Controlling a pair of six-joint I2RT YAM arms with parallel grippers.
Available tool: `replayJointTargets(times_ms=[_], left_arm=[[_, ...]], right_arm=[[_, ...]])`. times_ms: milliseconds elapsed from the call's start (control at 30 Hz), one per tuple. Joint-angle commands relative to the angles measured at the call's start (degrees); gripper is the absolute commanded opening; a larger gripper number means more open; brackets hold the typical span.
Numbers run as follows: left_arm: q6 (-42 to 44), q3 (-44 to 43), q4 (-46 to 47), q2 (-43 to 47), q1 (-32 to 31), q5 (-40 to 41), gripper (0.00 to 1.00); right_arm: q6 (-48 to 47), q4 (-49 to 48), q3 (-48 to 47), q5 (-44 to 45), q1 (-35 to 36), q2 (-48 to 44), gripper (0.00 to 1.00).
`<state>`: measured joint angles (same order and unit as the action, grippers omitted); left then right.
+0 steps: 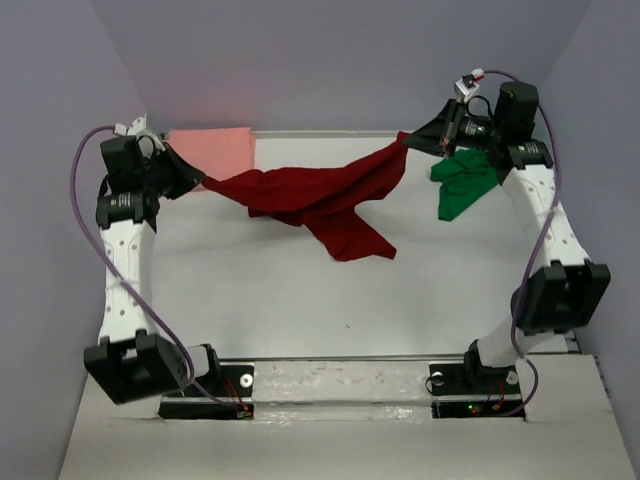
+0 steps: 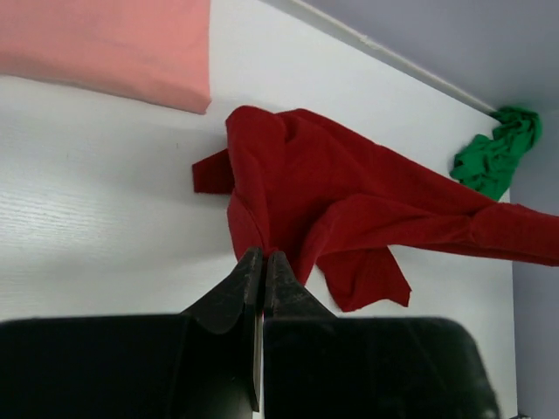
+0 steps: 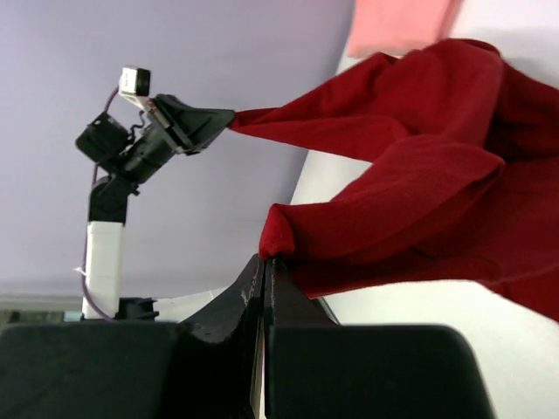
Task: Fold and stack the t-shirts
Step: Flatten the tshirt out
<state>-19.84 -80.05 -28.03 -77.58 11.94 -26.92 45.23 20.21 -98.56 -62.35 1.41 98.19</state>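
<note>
Dark red t-shirt (image 1: 320, 195) hangs gripped by left claw (image 1: 203, 181) and right claw (image 1: 408, 141).

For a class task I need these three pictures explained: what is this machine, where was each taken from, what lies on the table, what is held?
Two white robot arms stand at the near edge of a white table, each ending in a two-finger gripper. The wide picture looks down from above and behind them; the other two come from cameras on each wrist, black fingers at the bottom. The left gripper and right gripper are each shut on one end of a dark red cloth t-shirt, sagging between them. On the table lie a flat salmon pink cloth t-shirt and a crumpled bright green cloth t-shirt.
</note>
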Motion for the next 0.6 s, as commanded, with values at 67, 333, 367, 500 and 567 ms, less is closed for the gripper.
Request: replayJointTargets(times_ms=[67, 333, 367, 500, 567], left_arm=[[-5.11, 17.98, 4.74, 17.18, 0.1, 0.28, 0.0], [-24.08, 17.07, 7.38, 40.53, -0.08, -4.37, 0.0], [-24.72, 14.25, 6.25, 42.41, -0.08, -3.94, 0.0], [-16.84, -15.5, -12.94, 40.07, -0.08, 8.31, 0.0], [-11.14, -35.3, -16.95, 34.38, -0.17, 15.89, 0.0]], right_arm=[[6.26, -7.37, 14.25, 0.29, 0.61, -24.51, 0.0], [7.16, 2.79, 17.71, -2.6, 0.61, -41.39, 0.0], [5.93, 4.82, 16.14, -2.34, 0.61, -43.24, 0.0], [-8.47, 26.94, -10.9, 13.27, 0.61, -44.06, 0.0], [-10.68, 31.69, -20.04, 26.22, 0.61, -42.14, 0.0]])
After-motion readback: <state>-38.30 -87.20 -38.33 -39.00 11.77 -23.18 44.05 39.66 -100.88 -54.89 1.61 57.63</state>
